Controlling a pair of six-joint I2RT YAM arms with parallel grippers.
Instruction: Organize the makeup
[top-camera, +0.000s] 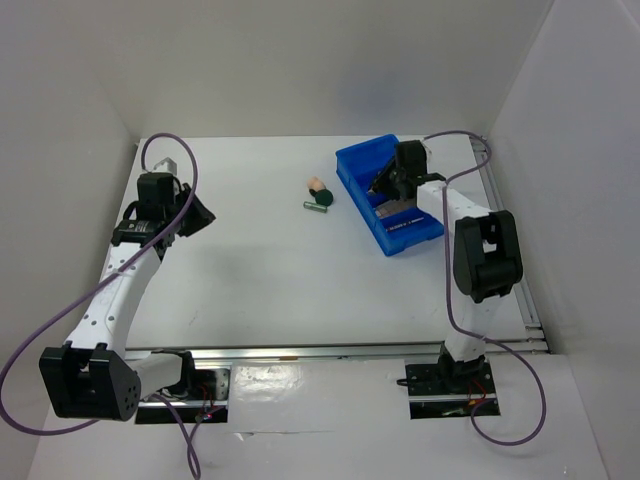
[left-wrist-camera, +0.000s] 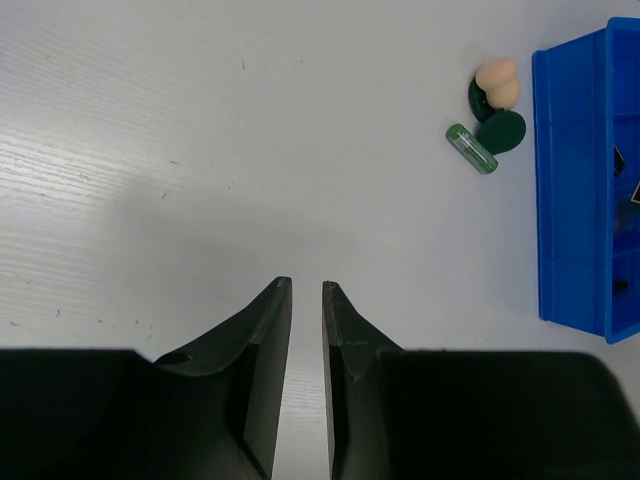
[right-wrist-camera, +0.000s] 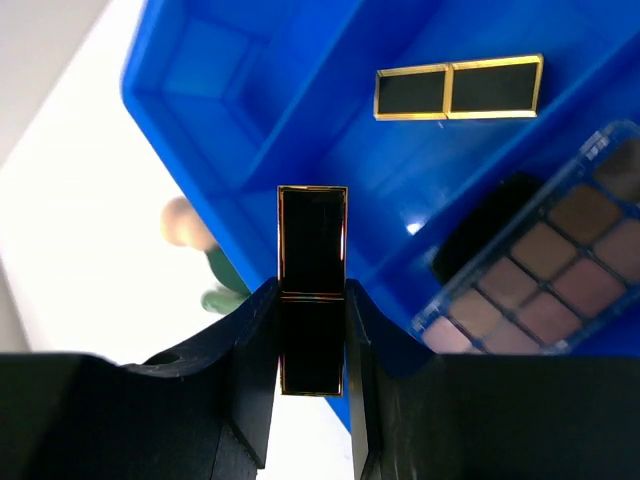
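Observation:
My right gripper (right-wrist-camera: 312, 290) is shut on a black-gold lipstick tube (right-wrist-camera: 312, 250) and holds it above the blue bin (right-wrist-camera: 220, 120). In the bin lie a second black-gold lipstick (right-wrist-camera: 458, 88), the pinkish-brown palette (right-wrist-camera: 545, 265) and a black compact (right-wrist-camera: 480, 235) partly under it. On the table left of the bin (top-camera: 360, 165) lie the beige sponge (top-camera: 316, 186), a green tube (top-camera: 316, 208) and a dark green round piece (top-camera: 325, 198); they also show in the left wrist view: sponge (left-wrist-camera: 497, 80), tube (left-wrist-camera: 471, 148), round piece (left-wrist-camera: 501, 130). My left gripper (left-wrist-camera: 306, 286) is nearly closed and empty, far left of them.
White walls enclose the table on the left, back and right. The right arm (top-camera: 480, 240) reaches over the bin's right side. A metal rail (top-camera: 300, 352) runs along the near edge. Purple cables loop beside both arms.

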